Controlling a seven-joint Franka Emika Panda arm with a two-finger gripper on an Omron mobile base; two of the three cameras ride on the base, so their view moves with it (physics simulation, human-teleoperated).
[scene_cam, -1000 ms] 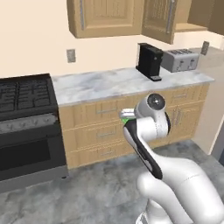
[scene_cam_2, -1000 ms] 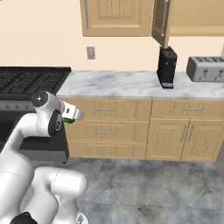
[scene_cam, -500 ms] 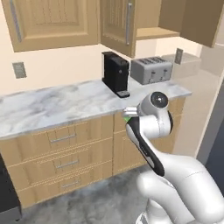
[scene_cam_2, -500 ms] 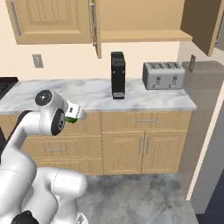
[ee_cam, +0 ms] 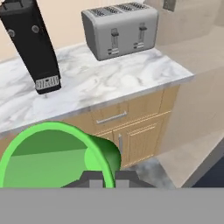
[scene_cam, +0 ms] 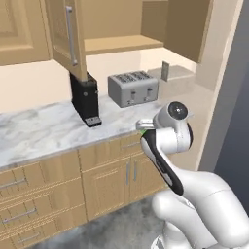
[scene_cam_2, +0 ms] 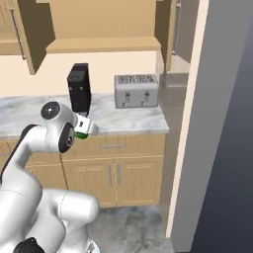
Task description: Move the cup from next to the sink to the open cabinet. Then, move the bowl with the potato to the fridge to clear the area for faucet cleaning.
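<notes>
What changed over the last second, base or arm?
The base drove: both base views slid along the counter, away from the stove and toward the open cabinet over the toaster, with the dark appliance beside it. The things themselves did not move. The arm kept its folded pose, and the gripper still carries the green cup, not yet set down.

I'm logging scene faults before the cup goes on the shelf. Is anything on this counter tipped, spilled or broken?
Nothing stands out. The toaster and the black appliance stand upright on the clean marble counter. The green cup lies sideways at the gripper, carried, not spilled. The cabinet is open.
</notes>
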